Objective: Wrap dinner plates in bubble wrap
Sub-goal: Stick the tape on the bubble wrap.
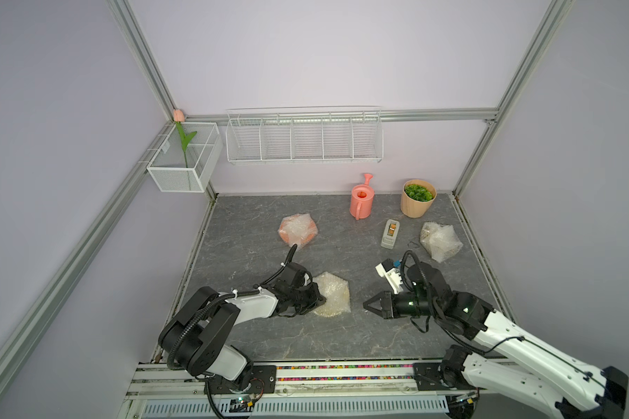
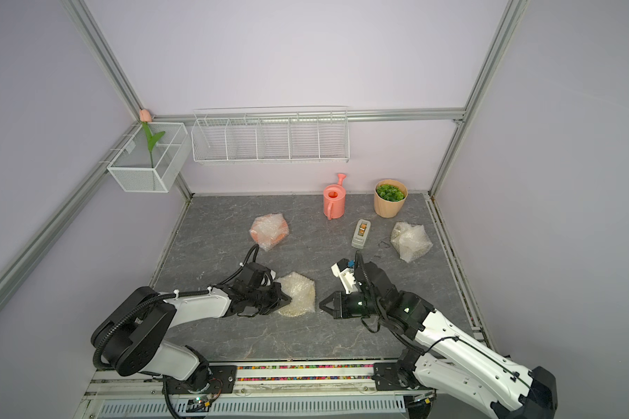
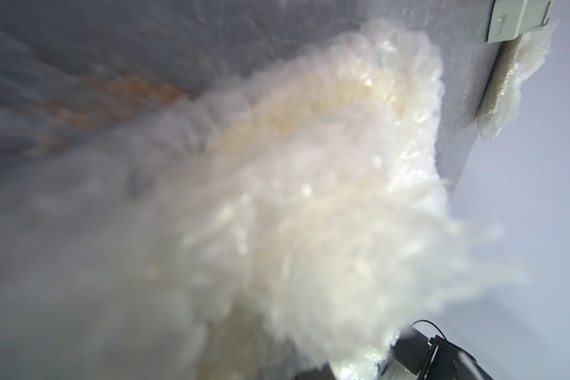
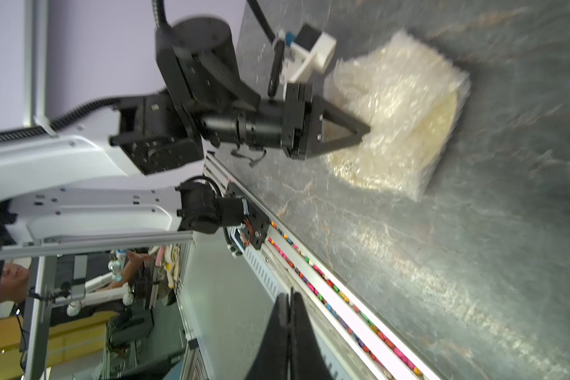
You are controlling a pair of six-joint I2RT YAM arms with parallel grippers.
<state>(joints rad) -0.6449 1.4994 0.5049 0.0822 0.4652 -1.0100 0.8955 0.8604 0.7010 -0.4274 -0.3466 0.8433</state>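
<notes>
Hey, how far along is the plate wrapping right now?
Nearly finished, it seems. Done: the orange plate and the far right bundle lie wrapped in bubble wrap. In hand: the left gripper, fingers shut, touches the near bundle; the right gripper hangs shut and empty beside it. Left: perhaps only securing that last wrap.

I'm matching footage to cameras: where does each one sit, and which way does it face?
Top views: high at the front, looking down on the table; both arms, left pincer, right pincer.
Left wrist: on left arm, close on the nearest wrapped plate, blurred; no pincer visible.
Right wrist: on right arm, facing the left pincer at that plate; own shut pincer shows.
Shared: every view shows that plate.
</notes>
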